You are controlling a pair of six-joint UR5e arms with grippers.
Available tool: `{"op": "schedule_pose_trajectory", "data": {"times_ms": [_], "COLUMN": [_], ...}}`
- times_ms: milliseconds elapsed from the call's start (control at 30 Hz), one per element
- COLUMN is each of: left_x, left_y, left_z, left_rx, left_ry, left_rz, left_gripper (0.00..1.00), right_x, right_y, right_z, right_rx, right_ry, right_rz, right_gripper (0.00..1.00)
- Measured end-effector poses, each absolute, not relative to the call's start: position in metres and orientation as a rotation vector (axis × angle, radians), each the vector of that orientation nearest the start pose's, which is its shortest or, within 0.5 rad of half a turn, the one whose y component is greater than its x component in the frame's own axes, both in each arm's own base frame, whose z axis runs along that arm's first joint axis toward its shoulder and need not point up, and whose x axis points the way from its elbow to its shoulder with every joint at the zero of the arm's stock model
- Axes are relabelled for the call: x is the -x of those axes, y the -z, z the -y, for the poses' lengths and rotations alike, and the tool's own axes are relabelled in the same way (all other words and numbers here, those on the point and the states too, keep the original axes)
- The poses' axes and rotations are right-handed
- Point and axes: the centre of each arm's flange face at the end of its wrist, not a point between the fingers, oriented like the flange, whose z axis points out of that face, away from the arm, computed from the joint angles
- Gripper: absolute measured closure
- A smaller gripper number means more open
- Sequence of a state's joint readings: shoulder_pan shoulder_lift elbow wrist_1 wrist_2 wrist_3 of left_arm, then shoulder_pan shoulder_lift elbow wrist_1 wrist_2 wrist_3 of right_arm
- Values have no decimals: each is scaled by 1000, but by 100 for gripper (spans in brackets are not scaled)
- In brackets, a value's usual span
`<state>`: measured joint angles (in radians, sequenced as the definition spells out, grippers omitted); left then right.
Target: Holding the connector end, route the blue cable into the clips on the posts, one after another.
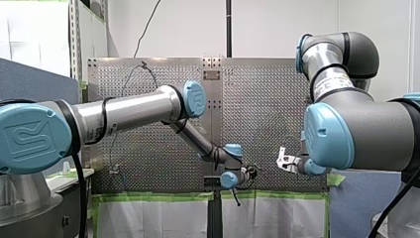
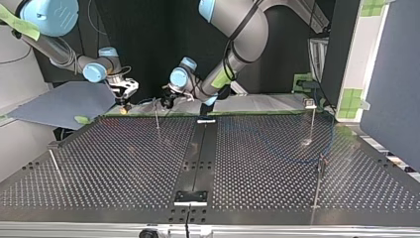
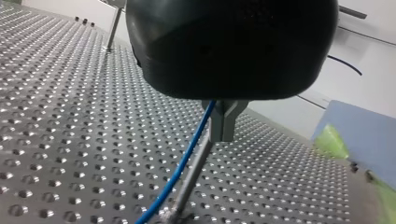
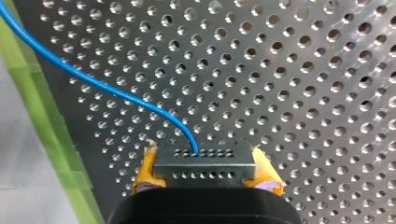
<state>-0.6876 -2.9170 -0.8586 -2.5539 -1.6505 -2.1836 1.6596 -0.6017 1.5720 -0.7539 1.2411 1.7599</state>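
yellow-padded right fingers pinch the connector of blue cable; spread of left fingers unclear.

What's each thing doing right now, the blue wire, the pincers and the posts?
Thin blue cable: loose, curving across the perforated table.
Grey metal connector block: clamped between yellow pads.
My right pincer: shut on the connector block.
Thin metal posts: upright.
My left pincer: at a post's top, grip hidden.

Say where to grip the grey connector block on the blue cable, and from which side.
Grip the grey rectangular metal connector block by its two short ends, coming from the face opposite the thin blue cable, which leaves one long face. My right gripper clamps it so with yellow pads.
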Motion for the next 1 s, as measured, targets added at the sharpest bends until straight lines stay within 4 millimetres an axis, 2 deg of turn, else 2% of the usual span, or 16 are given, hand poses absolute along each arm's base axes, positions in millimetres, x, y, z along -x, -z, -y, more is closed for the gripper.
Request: {"op": "schedule_pose_trajectory", "data": {"times_ms": [267, 567, 1000], "left_x": [-577, -585, -592], "left_y": [63, 63, 58], "left_z": [617, 607, 603], "left_rx": [33, 37, 51], "left_ry": [896, 820, 775], "left_rz": [-1702, -1714, -1685], "left_gripper": [100, 100, 100], "right_x": [-228, -232, -235], "right_y": [29, 23, 19], "right_z": [637, 645, 650], "right_rx": [-1582, -1577, -1580], "right_ry": [-1563, -1591, -1625], "right_rz": [1324, 1311, 1308], "right_gripper": [100, 100, 100]}}
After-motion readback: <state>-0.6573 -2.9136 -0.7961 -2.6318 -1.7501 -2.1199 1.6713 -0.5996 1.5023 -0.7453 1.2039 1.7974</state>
